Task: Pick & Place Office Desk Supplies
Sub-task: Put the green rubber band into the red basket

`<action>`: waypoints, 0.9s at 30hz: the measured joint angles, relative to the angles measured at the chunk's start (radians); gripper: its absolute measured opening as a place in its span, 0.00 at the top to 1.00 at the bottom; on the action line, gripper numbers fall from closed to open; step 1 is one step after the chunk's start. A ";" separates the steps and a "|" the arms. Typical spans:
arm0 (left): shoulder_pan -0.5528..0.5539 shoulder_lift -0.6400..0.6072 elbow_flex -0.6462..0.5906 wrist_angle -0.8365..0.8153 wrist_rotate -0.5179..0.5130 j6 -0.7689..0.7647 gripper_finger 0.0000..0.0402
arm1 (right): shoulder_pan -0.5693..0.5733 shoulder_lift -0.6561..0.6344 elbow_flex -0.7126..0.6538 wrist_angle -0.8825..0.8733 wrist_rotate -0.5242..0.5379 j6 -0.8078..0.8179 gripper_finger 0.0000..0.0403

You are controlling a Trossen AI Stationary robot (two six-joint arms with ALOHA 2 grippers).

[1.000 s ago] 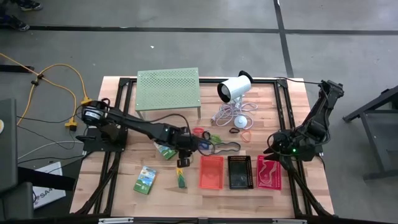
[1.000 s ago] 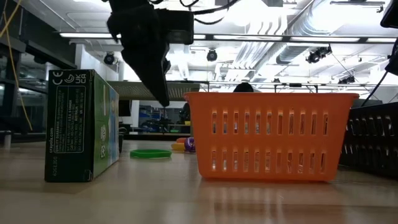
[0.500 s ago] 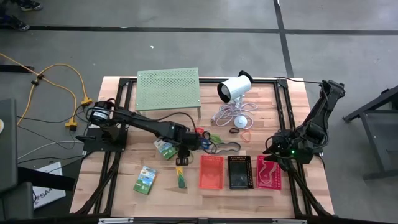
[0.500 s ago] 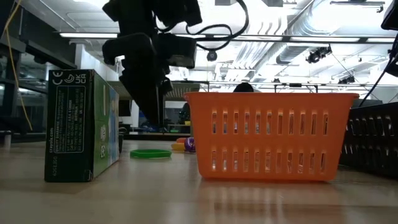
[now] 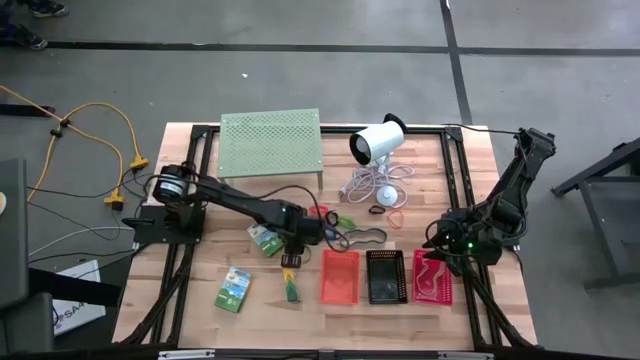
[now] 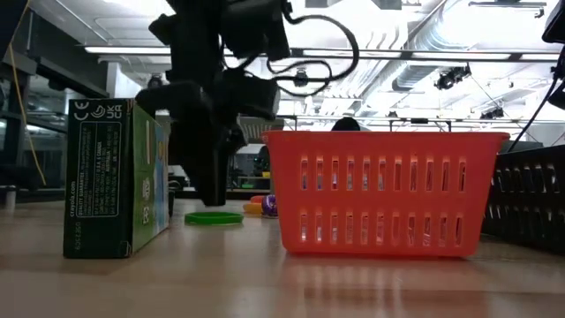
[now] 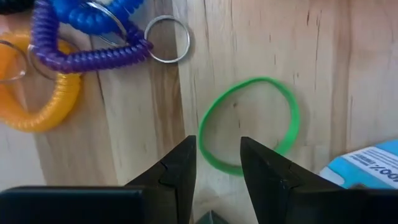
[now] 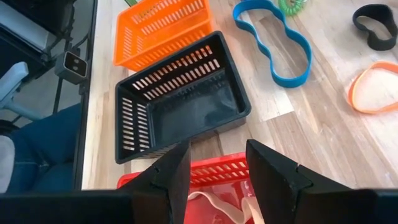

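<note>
Although parted only narrowly, holding nothing: left gripper (image 7: pixel 217 146) with a clear gap at the tips, hanging tip-down just above the tabletop (image 7: pixel 348 62). Straddling, as seen from the wrist, the nearest arc of the green rubber band (image 7: pixel 294 118), with one finger outside the ring and one over its inside. Lying flat on the wood, nearly round, only slightly stretched aslant to the line joining the two fingers, so no end worth favouring. Reaching forward from the tips for most of its loop. Likely needs only a straight drop and a squeeze on that near arc; risks pinching wood or nudging the band away if lowered off the arc. Just beside the band, a corner of a blue-and-white pack (image 7: pixel 367 165); farther on, a purple coiled loop (image 7: pixel 81 56) tangled with an orange coiled loop (image 7: pixel 37 112), apart from the band. From table height, standing close to the lens on either side of the gripper: upright green pack (image 6: pixel 115 177) and red basket (image 6: pixel 380 194), with the band behind and between them. Farther right in the row, black basket (image 5: pixel 385 276), then pink basket (image 5: pixel 432 280). Far from the band, over that pink basket: right gripper (image 5: pixel 442 252), parted about as narrowly, empty, waiting. Plainly the left arm's pick.
</note>
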 joint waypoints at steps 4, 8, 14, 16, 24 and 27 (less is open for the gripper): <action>0.005 0.002 0.000 0.002 0.000 -0.001 0.70 | 0.000 0.000 0.000 0.000 0.000 0.000 0.64; 0.010 0.002 0.000 0.001 0.000 0.000 0.70 | 0.000 0.000 0.000 0.000 0.000 0.000 0.64; 0.010 0.015 0.000 -0.009 0.000 0.001 0.70 | 0.000 0.000 0.000 0.000 0.000 0.000 0.64; 0.010 0.029 0.000 -0.010 0.000 0.001 0.70 | 0.000 0.000 0.000 0.000 -0.001 0.000 0.64; 0.009 0.036 0.002 -0.018 0.000 0.001 0.70 | 0.000 0.000 0.000 0.001 -0.003 0.000 0.64; 0.009 0.036 0.002 -0.017 -0.001 0.001 0.73 | 0.000 0.000 0.000 0.003 -0.003 0.000 0.64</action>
